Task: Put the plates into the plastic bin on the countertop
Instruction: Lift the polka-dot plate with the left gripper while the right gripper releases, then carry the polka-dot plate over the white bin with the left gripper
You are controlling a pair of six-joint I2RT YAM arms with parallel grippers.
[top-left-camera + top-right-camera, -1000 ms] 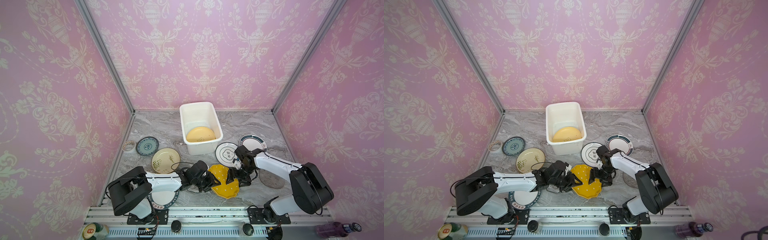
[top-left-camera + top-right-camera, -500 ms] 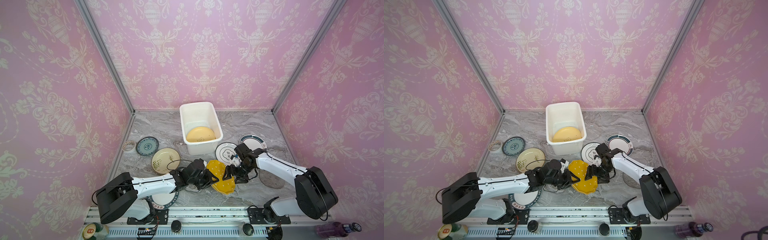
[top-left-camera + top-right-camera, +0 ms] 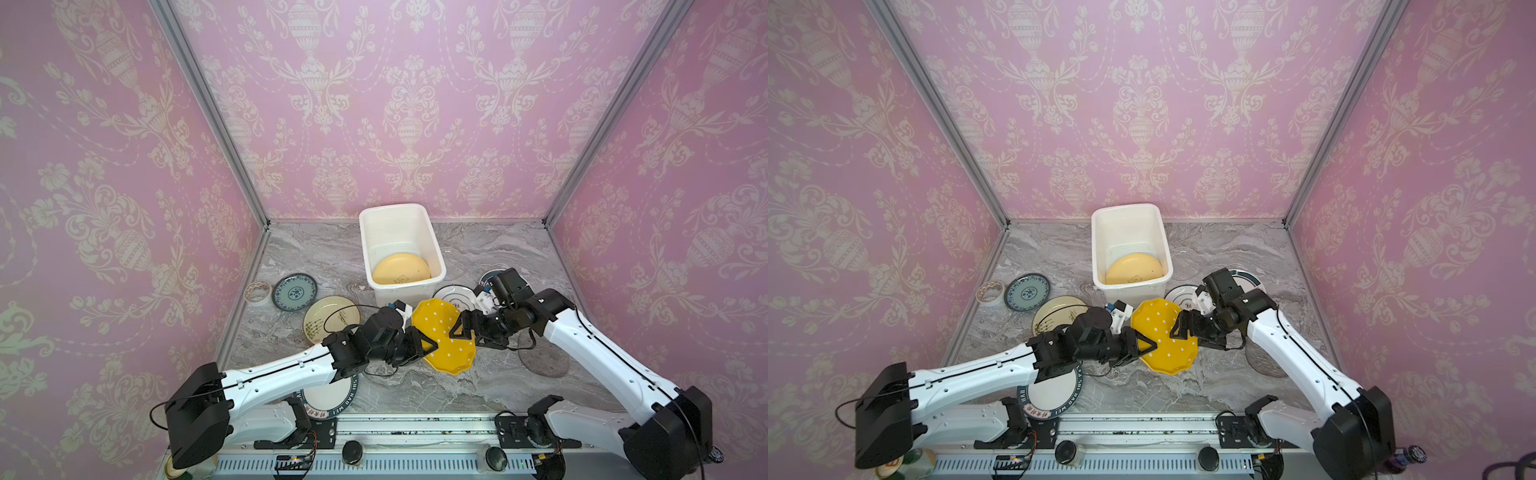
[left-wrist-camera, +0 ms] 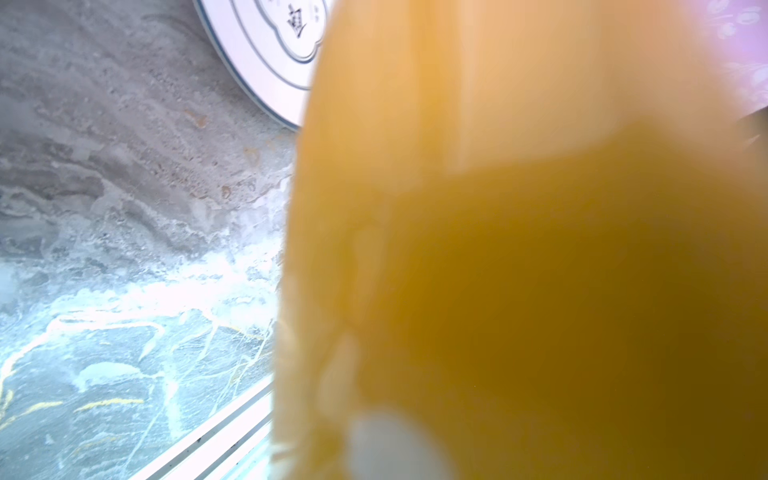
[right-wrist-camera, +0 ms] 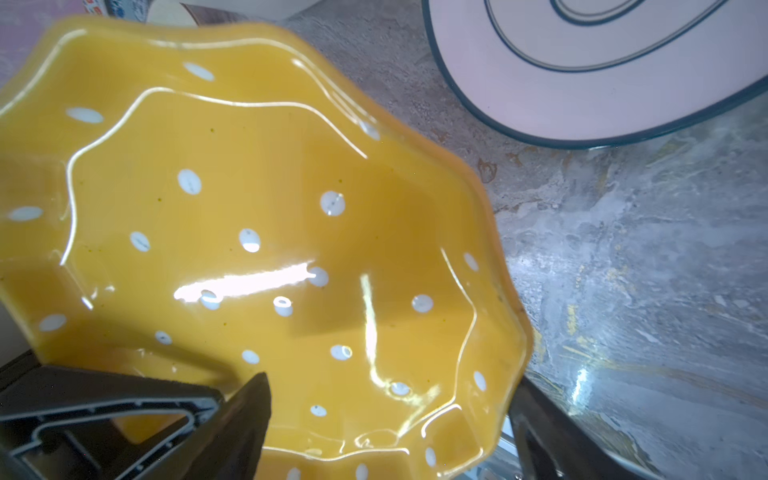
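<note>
Orange dotted plate tilted over counter middle, just in front of white bin, which sits mid far edge. Left gripper: jaws clenched on plate's left rim. Right gripper: jaws spread wide around right rim. Yellow plate lies inside bin.
</note>
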